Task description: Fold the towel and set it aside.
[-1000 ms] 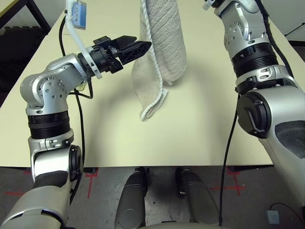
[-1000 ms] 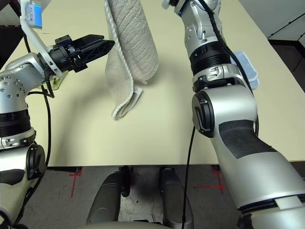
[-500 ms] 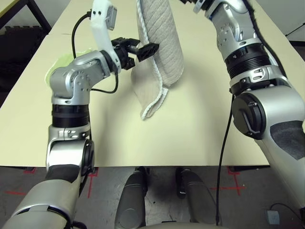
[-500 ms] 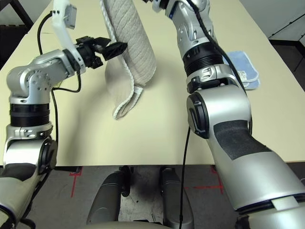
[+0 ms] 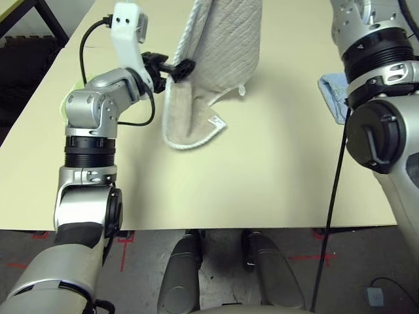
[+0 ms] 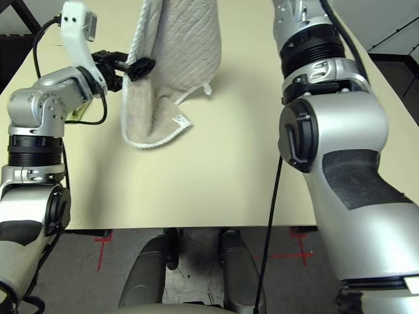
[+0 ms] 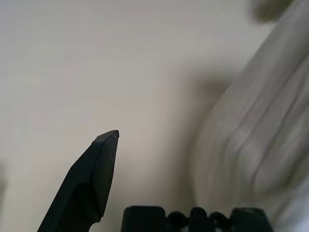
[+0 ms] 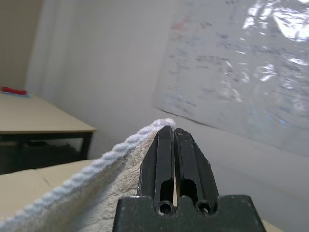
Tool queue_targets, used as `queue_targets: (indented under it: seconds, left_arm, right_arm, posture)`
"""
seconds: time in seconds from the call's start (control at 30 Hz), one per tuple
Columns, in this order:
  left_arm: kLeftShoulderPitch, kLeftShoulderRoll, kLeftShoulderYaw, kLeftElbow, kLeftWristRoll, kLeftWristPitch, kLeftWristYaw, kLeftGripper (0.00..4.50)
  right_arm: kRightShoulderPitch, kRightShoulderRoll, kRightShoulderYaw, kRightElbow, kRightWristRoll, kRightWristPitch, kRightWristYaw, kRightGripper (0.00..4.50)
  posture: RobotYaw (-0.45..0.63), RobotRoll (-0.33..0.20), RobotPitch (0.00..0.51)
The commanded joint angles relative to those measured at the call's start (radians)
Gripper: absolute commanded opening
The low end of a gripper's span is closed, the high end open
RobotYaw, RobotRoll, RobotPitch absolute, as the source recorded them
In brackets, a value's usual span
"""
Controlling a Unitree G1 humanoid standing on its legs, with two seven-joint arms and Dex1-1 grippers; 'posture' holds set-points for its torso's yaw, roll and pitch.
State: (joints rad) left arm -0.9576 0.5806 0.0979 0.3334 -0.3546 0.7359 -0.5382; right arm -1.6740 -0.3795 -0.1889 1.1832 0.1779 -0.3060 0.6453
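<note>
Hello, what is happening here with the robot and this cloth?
The robot is folding a beige towel. Its right gripper is shut on the towel's top edge and holds it up, so it hangs with its lower end resting on the table. The left gripper, open, is at the towel's corded side edge. A light blue towel lies by the right arm. The fold is not finished yet.

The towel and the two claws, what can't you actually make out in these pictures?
- Towel: its top runs off the upper edge of both eye views, so the held end is cut off there.
- Towel logo: not legible; it is too small.
- Left claw: in the left wrist view the second finger is hidden behind the towel, and the towel is blurred.
- Blue towel: mostly hidden behind the right arm in the left eye view.
</note>
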Motion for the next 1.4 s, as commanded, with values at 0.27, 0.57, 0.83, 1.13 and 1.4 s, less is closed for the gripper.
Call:
queue_targets:
  seconds: [0.27, 0.57, 0.83, 1.13, 1.4]
  left_arm:
    - [0.116, 0.082, -0.043, -0.087, -0.013, 0.043, -0.204, 4.5]
    - [0.213, 0.191, -0.075, -0.09, 0.002, -0.008, -0.384, 4.5]
    - [0.213, 0.237, -0.095, -0.015, 0.056, -0.116, -0.465, 4.5]
    - [0.228, 0.263, -0.106, -0.057, 0.037, -0.02, -0.534, 4.5]
    - [0.221, 0.236, -0.107, 0.003, 0.057, -0.005, -0.515, 4.5]
  right_arm:
    - [0.04, 0.017, -0.015, 0.014, -0.002, -0.013, 0.001, 0.08]
    - [0.105, -0.022, -0.012, 0.039, -0.025, -0.002, -0.03, 0.08]
    - [0.144, -0.018, -0.011, 0.028, -0.024, 0.008, -0.026, 0.08]
    - [0.156, -0.011, -0.009, 0.014, -0.023, 0.01, -0.023, 0.08]
    - [0.147, -0.011, -0.01, 0.007, -0.02, 0.012, -0.016, 0.08]
  posture:
    - [0.01, 0.0, 0.211]
    - [0.0, 0.0, 0.223]
    - [-0.01, 0.0, 0.226]
    - [-0.01, 0.0, 0.229]
    - [-0.02, 0.0, 0.23]
